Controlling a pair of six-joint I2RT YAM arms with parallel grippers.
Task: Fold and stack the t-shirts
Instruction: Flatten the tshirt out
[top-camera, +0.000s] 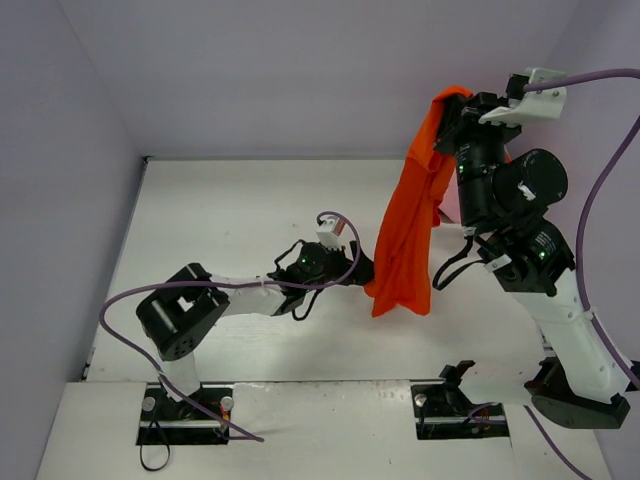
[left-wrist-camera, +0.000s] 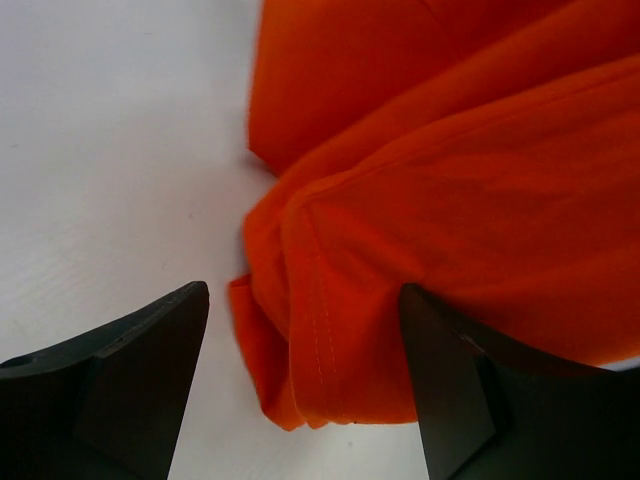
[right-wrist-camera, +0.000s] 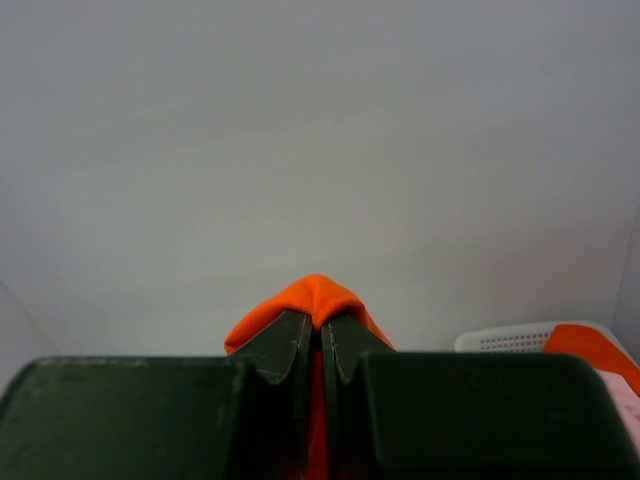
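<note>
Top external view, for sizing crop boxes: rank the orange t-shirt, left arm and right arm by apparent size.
1. right arm, though raised nearer the camera.
2. left arm.
3. orange t-shirt.

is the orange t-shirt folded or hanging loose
Hanging, unfolded: the orange t-shirt dangles bunched from the shut right end effector.

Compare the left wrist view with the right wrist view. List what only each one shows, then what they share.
Only the left wrist view: the left gripper, open, its fingers either side of the stitched lower edge of the orange t-shirt, with the white table behind.
Only the right wrist view: the right gripper shut on a pinched fold of that shirt, a blank wall beyond, and at lower right a white basket holding a second orange cloth and a pink cloth.
Both: the same orange t-shirt.
</note>
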